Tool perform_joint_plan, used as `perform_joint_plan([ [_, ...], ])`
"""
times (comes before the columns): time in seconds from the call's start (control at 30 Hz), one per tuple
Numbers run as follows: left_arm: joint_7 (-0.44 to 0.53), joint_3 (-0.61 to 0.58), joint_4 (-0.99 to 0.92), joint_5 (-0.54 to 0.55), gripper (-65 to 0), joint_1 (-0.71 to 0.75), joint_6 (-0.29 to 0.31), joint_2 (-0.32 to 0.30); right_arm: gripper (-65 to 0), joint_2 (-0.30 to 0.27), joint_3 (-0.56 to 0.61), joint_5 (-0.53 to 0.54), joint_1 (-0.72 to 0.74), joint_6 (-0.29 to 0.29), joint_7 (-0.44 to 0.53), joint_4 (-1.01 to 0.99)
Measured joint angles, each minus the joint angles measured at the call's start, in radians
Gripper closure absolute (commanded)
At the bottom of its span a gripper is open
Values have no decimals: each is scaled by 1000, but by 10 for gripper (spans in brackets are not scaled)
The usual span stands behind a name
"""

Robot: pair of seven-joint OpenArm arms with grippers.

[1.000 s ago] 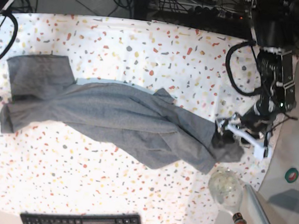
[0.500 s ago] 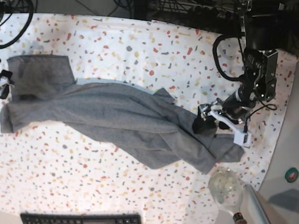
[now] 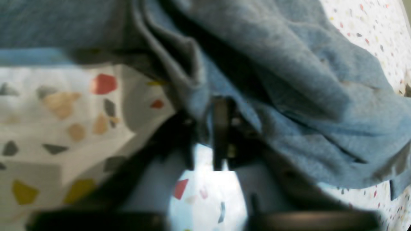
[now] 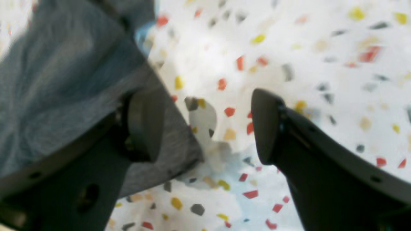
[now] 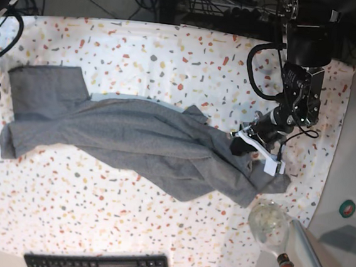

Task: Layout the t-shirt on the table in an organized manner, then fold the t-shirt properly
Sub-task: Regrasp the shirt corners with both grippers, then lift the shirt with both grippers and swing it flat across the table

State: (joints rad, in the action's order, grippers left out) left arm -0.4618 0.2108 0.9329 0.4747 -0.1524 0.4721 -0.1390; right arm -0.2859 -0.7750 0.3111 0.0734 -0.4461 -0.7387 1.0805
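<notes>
Laying-out step: the left tool [image 5: 239, 144] is clamped on the t-shirt [image 5: 139, 139] edge; the right tool [image 4: 205, 128] stands apart beside the sleeve corner. Next, it needs spreading flat across the bench [image 5: 173, 51].

Left wrist view blurred; t-shirt [image 3: 289, 80] folds hide closed jaws' tips; keyboard [image 5: 99, 266] cut off.

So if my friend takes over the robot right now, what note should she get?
Left tool: shut on a fold of the t-shirt at its end nearest that arm.
Right tool: open, low over the table, one finger over the shirt's edge, gripping nothing.
Shirt: bunched and twisted across the table.
Done: one end gripped.
Left: grip the other end, spread flat, then fold.
</notes>
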Motion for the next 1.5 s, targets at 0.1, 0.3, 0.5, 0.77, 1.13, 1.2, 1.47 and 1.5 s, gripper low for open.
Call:
perform_joint_plan([
  [0.1, -3, 0, 3, -3, 0, 0, 0, 1, -438, -55, 35, 3, 66, -56, 15, -178],
  [0.3, -6, -5, 20, -3, 0, 34, 0, -21, -440, -118, 127, 5, 116, -86, 175, -388],
  [0.5, -5, -2, 27, -2, 0, 42, 1, -16, -432, -101, 204, 16, 122, -155, 211, -400],
  [0.77, -6, 0, 27, -3, 0, 47, 0, -17, -431, -61, 204, 26, 89, -228, 224, -355],
  [1.13, -6, 0, 27, -3, 0, 47, 0, -17, -177, -54, 272, 26, 50, -232, 184, -286],
  [1.2, -6, -8, 27, -1, 0, 47, 0, -25, -66, -51, 271, 26, 50, -232, 179, -287],
  [1.47, -9, -14, 132, -7, 0, 128, 1, -72, 0, -15, 129, 22, 25, -252, 92, -249],
  [1.5, -28, -16, 192, -7, 0, 167, -2, -84, 0, -11, 130, 19, -4, -251, 51, -191],
])
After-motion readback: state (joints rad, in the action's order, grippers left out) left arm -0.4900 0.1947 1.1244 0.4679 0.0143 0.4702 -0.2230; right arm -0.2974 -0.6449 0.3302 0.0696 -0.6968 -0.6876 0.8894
